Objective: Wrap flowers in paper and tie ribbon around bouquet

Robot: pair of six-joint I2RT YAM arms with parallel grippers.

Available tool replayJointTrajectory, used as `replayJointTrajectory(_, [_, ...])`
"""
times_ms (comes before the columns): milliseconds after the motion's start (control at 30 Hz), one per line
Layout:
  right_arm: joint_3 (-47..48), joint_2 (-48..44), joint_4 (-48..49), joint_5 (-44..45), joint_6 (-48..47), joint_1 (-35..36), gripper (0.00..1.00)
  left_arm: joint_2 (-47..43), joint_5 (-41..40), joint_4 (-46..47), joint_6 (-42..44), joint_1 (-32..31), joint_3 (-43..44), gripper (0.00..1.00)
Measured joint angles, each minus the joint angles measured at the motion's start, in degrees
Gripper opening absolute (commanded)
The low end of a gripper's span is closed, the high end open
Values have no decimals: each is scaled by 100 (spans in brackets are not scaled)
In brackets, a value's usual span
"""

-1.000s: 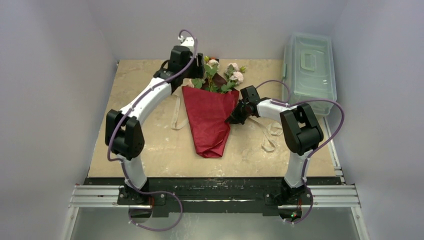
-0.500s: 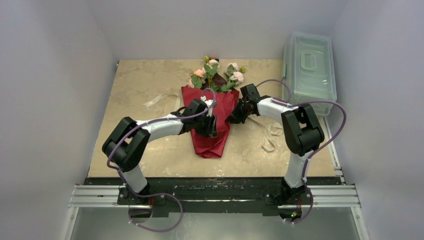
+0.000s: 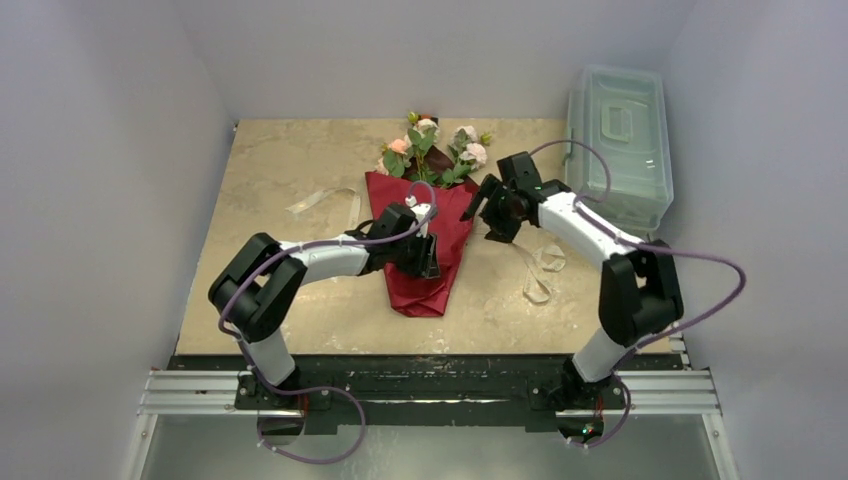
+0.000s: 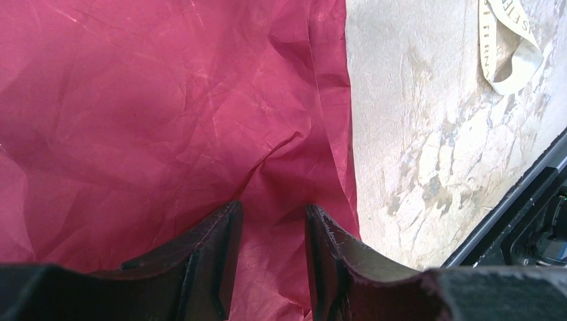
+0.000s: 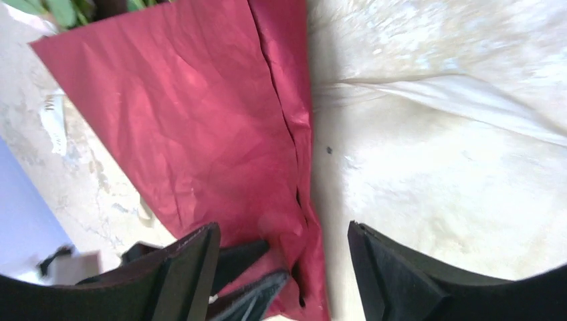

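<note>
The paper [image 3: 415,240] lies folded as a red cone in the middle of the table, with the flowers [image 3: 432,148] sticking out of its far end. My left gripper [image 3: 428,258] rests on the cone's lower half. Its jaws are partly closed with a raised fold of paper [image 4: 200,120] between them, around my left gripper [image 4: 273,208]. My right gripper [image 3: 488,212] hangs open just off the cone's right edge, and in its own view the right gripper [image 5: 284,227] holds nothing. The ribbon [image 3: 540,272] runs under the cone, with loose ends on both sides.
A clear lidded plastic box [image 3: 620,140] stands at the back right, close to my right arm. The ribbon's left end [image 3: 310,203] lies flat on the beige tabletop [image 3: 290,290]. White walls enclose the table on three sides.
My left arm swung from the flowers down onto the cone and narrowed its jaws there. My right gripper let go of the cone's right edge, opened wide and lifted back to the right.
</note>
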Motion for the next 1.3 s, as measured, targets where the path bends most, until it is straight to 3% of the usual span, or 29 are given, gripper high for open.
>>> replayJointTrajectory(200, [-520,-1488,-463,1040,-474,-553,71,70,-35,11,96,0,0,41])
replayJointTrajectory(300, [-813,-1740,-741,1582,-584,-931,69,96,-39,20,101,0,0,41])
replayJointTrajectory(600, [-1176,-1335,-970,2350,-625,-1189,69,107,-57,-44,201,0,2,40])
replayJointTrajectory(867, [-1185,-693,-599,2380,-660,-1231,61,107,-55,-109,302,0,9,40])
replayJointTrajectory(1100, [-1276,-175,-457,2387,-627,-1231,33,107,-50,-164,345,0,28,40])
replayJointTrajectory(1200, [-1276,-140,-431,2398,-616,-1228,30,107,-46,-166,358,0,26,39])
replayJointTrajectory(1300, [-1276,-142,-431,2433,-619,-1231,15,107,-35,-166,396,0,28,39])
